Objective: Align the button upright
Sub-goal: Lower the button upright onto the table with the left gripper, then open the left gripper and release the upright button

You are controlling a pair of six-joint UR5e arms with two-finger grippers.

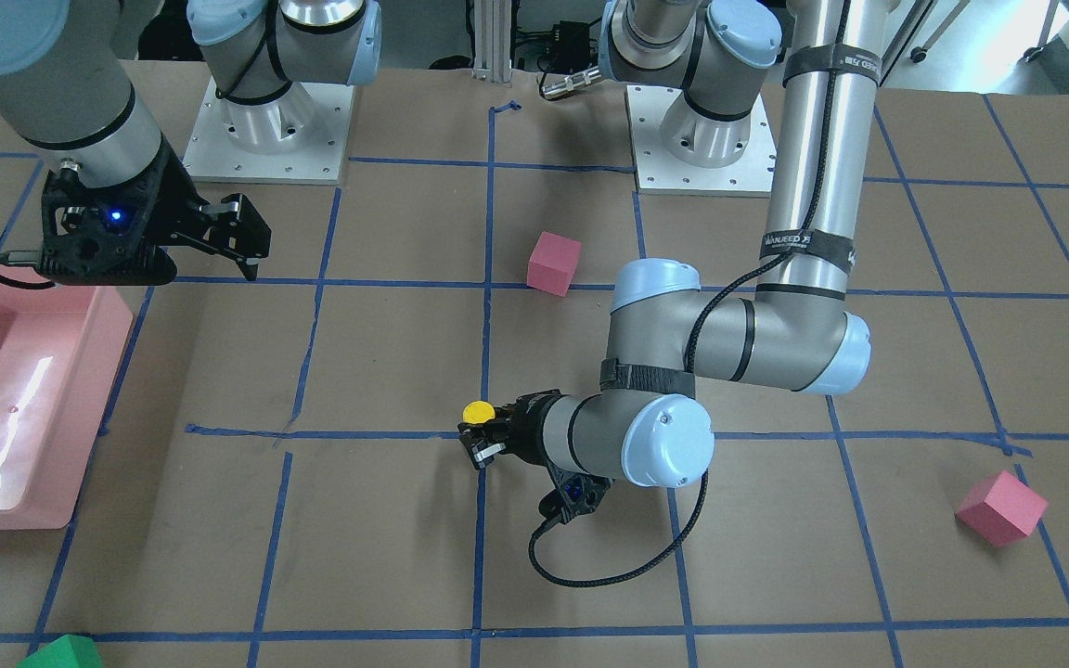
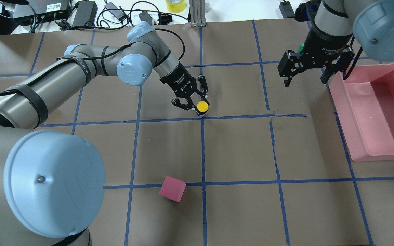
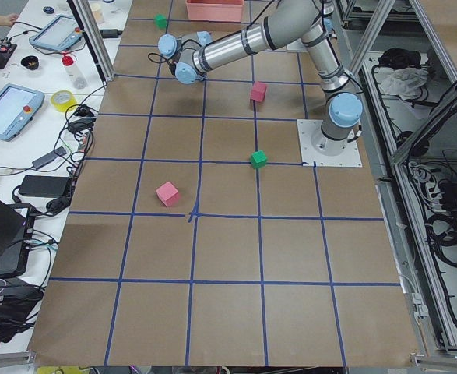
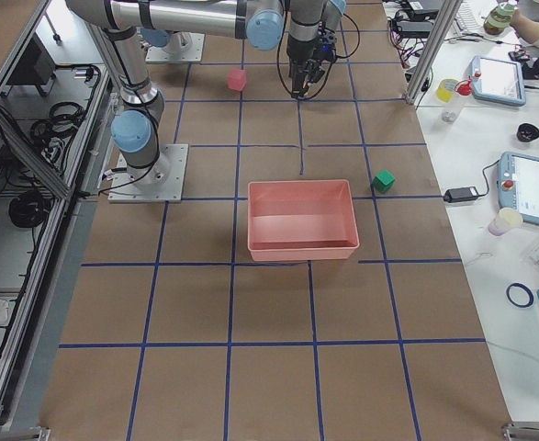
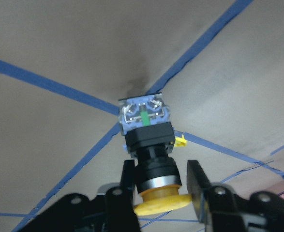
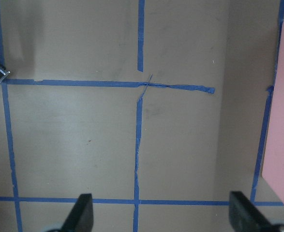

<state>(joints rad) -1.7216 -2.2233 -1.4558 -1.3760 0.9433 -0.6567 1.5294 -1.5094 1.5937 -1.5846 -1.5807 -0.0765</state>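
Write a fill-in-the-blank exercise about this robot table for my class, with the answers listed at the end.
1. The button has a round cap coloured ___.
2. The left gripper has one finger on each side of the button, which rests at a crossing of ___ tape lines.
3. The right gripper hangs beside the pink bin with its jaws ___.

Missing words: yellow, blue, open.
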